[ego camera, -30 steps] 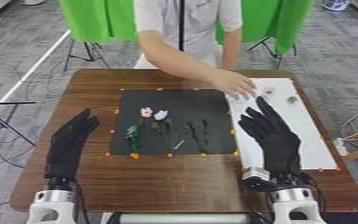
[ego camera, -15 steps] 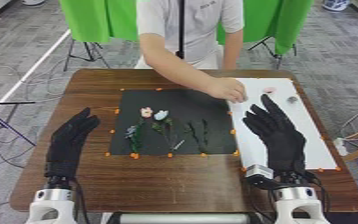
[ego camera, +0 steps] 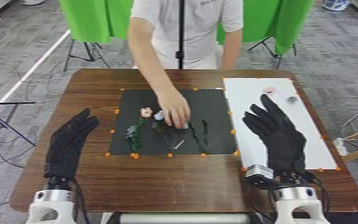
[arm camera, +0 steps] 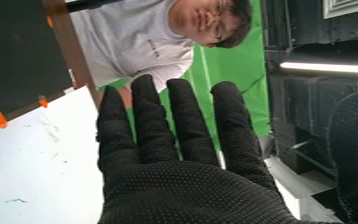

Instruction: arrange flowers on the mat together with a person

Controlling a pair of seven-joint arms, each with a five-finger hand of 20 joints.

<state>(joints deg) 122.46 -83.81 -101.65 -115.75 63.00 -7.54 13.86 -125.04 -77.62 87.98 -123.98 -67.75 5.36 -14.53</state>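
In the head view the left hand (ego camera: 67, 142) stays over the table left of the dark mat (ego camera: 162, 149), fingers partly bent. The right hand (ego camera: 278, 136) is over the white sheet (ego camera: 255, 86), fingers extended, holding nothing; its glove (arm camera: 189, 185) shows open in the right wrist view. On the dark mat lie a pink flower (ego camera: 146, 112), a white flower (ego camera: 159, 115), a bluish flower (ego camera: 131, 131) and green stems (ego camera: 204, 134). A person's hand (ego camera: 174, 109) reaches down beside the white flower, over the stem tops. What it holds is hidden.
A pink bloom (ego camera: 269, 90) and a grey bloom (ego camera: 292, 100) rest on the white sheet's far part. Orange markers (ego camera: 135, 156) line the mat's edges on the brown table (ego camera: 202, 187). The person's arm (ego camera: 152, 70) crosses the far table edge.
The person's hand has moved from the white sheet leftward onto the dark mat. The right hand first shifted slightly to the right and is now nearly still; the left hand has not moved.
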